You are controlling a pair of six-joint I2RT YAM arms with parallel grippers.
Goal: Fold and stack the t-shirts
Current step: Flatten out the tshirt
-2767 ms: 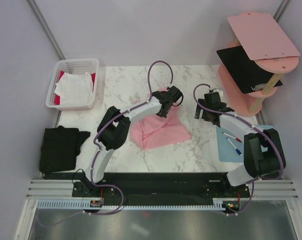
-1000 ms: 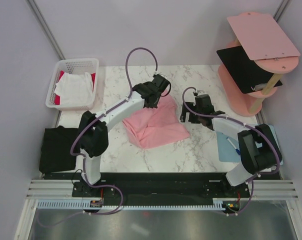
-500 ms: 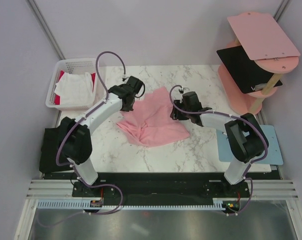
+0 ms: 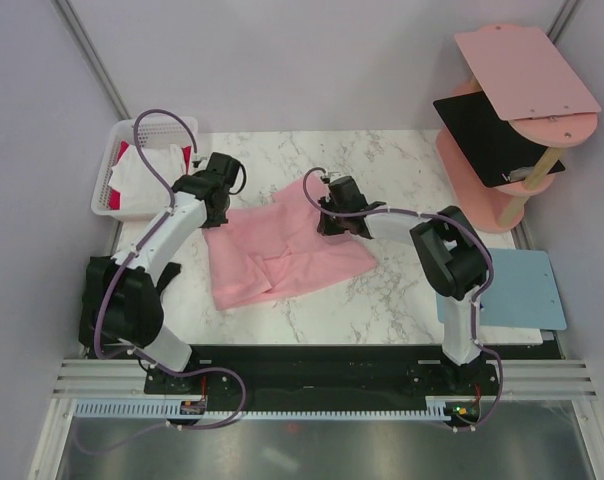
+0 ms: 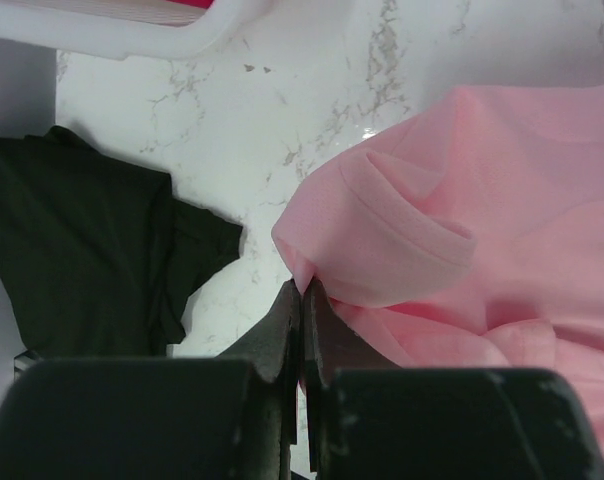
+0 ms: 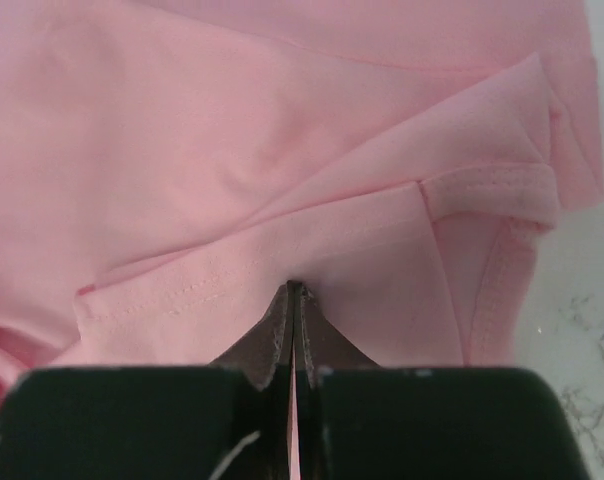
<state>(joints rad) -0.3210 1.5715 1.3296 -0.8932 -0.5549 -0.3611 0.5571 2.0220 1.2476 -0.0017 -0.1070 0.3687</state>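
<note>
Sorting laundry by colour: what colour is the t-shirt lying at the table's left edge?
Black t-shirt; clearest in the left wrist view.

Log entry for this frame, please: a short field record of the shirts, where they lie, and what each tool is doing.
shirt in work: pink t-shirt, partly spread and creased on the marble table
left tool: shut on the pink t-shirt's edge beside a sleeve
right tool: shut on a hemmed fold of the pink t-shirt
black t-shirt: on the table at its left edge, not held
basket: far left corner, white t-shirt on top
</note>
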